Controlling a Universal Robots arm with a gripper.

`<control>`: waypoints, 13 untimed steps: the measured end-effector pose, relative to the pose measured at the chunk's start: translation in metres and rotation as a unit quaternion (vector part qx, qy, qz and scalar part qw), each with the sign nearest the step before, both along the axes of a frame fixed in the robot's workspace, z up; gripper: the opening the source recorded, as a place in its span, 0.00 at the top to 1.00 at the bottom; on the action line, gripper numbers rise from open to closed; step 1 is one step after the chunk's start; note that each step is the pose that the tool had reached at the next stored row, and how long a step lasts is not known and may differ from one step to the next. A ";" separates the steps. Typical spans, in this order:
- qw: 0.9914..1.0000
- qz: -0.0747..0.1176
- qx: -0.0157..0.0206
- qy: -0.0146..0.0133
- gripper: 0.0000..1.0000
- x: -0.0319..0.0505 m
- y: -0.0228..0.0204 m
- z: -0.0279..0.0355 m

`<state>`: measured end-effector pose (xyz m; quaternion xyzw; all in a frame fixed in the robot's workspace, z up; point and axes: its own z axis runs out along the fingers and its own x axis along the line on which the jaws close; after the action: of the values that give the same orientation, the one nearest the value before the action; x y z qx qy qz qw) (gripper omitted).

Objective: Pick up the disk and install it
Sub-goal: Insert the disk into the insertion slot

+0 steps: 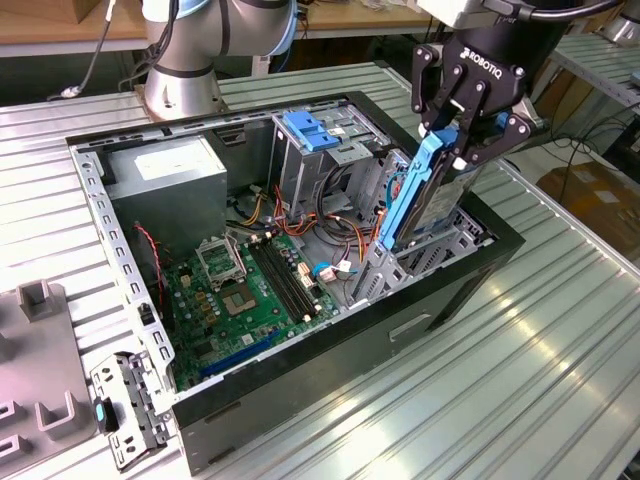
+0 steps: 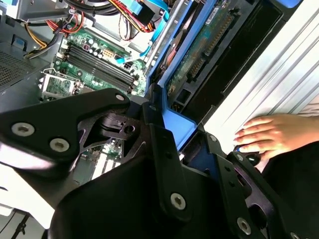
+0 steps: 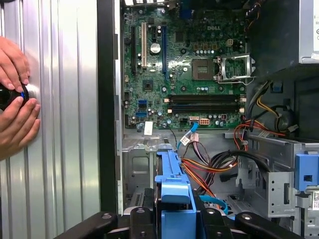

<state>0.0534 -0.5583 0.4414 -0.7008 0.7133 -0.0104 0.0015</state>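
Disk (image 1: 418, 195): silver-grey hard drive in its blue carrier rail (image 3: 174, 191), standing steeply tilted with its lower end inside the drive bay (image 1: 445, 245) of an open computer case (image 1: 400, 320). This bay lies at the case end nearest the desk edge on the exterior view's right. The disk's green circuit-board face (image 2: 199, 55) appears in the second wrist view.

Tool (image 1: 460, 145): black two-finger unit, clamped on the upper end of the carrier rail; in the first wrist view one finger (image 3: 141, 224) lies on each flank of the blue plastic.

Inside the case, outward from the disk:
- orange, red and yellow cables (image 1: 300, 215) run between the bay and the motherboard;
- a metal drive cage bearing a squarish blue latch (image 1: 310, 130) stands on the side toward the desk's far edge;
- the green motherboard (image 1: 240, 290) covers the case floor;
- a grey power supply (image 1: 165, 175) fills the case corner beside the robot base (image 1: 185, 70).

The case lies on its side on a ribbed metal desk (image 1: 520, 390). Grey moulded fixtures (image 1: 40, 370) and a small metal bracket (image 1: 125, 410) sit at the desk's near corner on the exterior view's left. A person's hands hold a small black object across a wide strip of bare desk from the case's black outer wall.
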 end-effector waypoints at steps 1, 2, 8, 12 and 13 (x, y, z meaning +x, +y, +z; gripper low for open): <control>1.000 0.000 0.000 0.000 0.63 0.0000 -0.0004 -0.0016; 1.000 0.000 0.000 0.000 0.63 0.0000 -0.0009 -0.0029; 1.000 0.000 0.000 0.000 0.63 0.0000 -0.0022 -0.0097; 1.000 0.000 0.000 0.000 0.63 0.0000 -0.0031 -0.0156; 1.000 0.000 0.000 0.000 0.63 0.0000 -0.0033 -0.0173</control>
<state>0.0534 -0.5616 0.4240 -0.7008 0.7133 -0.0104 0.0015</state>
